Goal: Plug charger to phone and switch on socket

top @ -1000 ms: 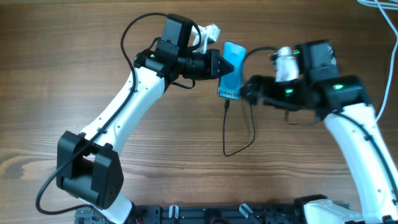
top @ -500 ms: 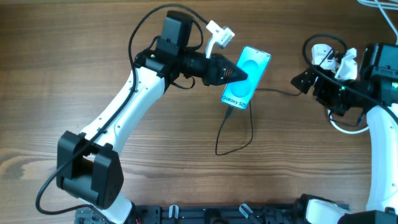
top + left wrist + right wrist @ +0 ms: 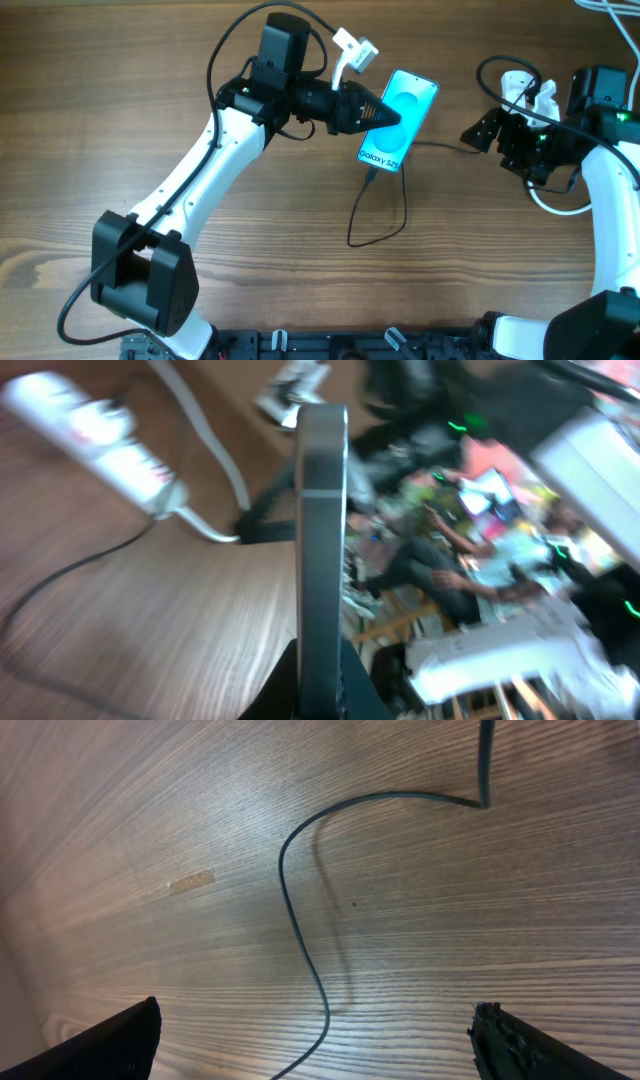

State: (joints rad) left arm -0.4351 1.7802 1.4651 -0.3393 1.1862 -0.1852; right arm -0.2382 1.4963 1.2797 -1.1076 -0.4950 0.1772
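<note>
Left claw (image 3: 390,117) clamped on phone (image 3: 405,105), toward the desk's (image 3: 90,90) far edge. Charger (image 3: 385,228) meets its lower end. Right claw (image 3: 482,130) released, near the right edge.

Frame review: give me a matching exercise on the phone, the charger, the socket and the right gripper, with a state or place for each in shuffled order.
Things:
1. phone
2. charger
3. socket
4. right gripper

States:
A. open, above the table
B. white, oblong, lying flat
C. clamped in the left gripper
D. black, thin, looping across the wood

Pairs: 1-C, 2-D, 3-B, 4-A.
</note>
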